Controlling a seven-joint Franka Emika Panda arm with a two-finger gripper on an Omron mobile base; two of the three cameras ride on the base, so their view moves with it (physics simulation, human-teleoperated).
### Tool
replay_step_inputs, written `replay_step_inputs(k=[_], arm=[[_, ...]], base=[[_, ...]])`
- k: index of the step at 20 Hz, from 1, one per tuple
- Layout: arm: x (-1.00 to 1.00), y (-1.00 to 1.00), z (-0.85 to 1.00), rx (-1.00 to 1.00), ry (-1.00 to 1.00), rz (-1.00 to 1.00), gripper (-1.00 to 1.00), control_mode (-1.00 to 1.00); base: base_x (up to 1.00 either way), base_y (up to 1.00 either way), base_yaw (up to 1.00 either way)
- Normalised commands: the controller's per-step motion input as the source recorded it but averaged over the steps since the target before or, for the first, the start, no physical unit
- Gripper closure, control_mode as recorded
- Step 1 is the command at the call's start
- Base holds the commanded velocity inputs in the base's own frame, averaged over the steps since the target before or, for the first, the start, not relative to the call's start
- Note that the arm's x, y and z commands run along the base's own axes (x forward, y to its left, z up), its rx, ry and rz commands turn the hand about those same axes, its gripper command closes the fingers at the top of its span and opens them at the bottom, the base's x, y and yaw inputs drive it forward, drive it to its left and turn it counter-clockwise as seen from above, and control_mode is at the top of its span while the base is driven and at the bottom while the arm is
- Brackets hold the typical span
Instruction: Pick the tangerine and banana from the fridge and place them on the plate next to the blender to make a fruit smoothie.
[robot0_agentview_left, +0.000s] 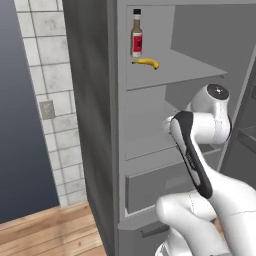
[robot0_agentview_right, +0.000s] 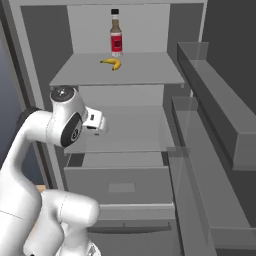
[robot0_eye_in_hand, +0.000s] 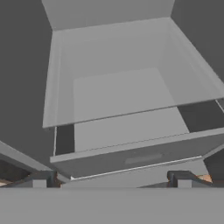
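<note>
The grey fridge (robot0_agentview_left: 92, 100) stands open in front of me. A small yellow banana (robot0_agentview_left: 147, 63) lies on its upper shelf (robot0_agentview_right: 145, 75), and the right base view shows the banana (robot0_agentview_right: 112, 63) just in front of a bottle. My gripper (robot0_eye_in_hand: 113, 180) is open with nothing between its fingertips (robot0_eye_in_hand: 41, 179). It faces into the fridge at the height of the middle shelf (robot0_eye_in_hand: 122, 92), well below the banana, with the lower drawer (robot0_eye_in_hand: 140, 155) just beneath it. The tangerine, the plate and the blender are out of view.
A dark sauce bottle (robot0_agentview_right: 116, 36) with a red label stands behind the banana. The door shelves (robot0_agentview_right: 215, 115) jut out on the right. A tiled wall (robot0_agentview_left: 47, 100) and a wooden floor (robot0_agentview_left: 50, 230) lie left of the fridge.
</note>
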Motion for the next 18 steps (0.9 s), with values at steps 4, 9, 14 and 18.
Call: replay_step_inputs(k=[4,9,14,18], arm=[[0.13,-0.08,1.00,-0.10,-0.18,-0.08,-1.00,-1.00],[0.06,-0.11,0.96,-0.03,-0.26,-0.08,-1.00,-1.00],[0.45,-0.03,0.78,0.00,-0.21,-0.04,-1.00,-1.00],[0.86,0.00,0.59,0.00,-0.07,-0.04,-1.00,-1.00]], base=[[0.00,0.00,0.00],[0.00,0.00,0.00],[0.00,0.00,0.00],[0.00,0.00,0.00]])
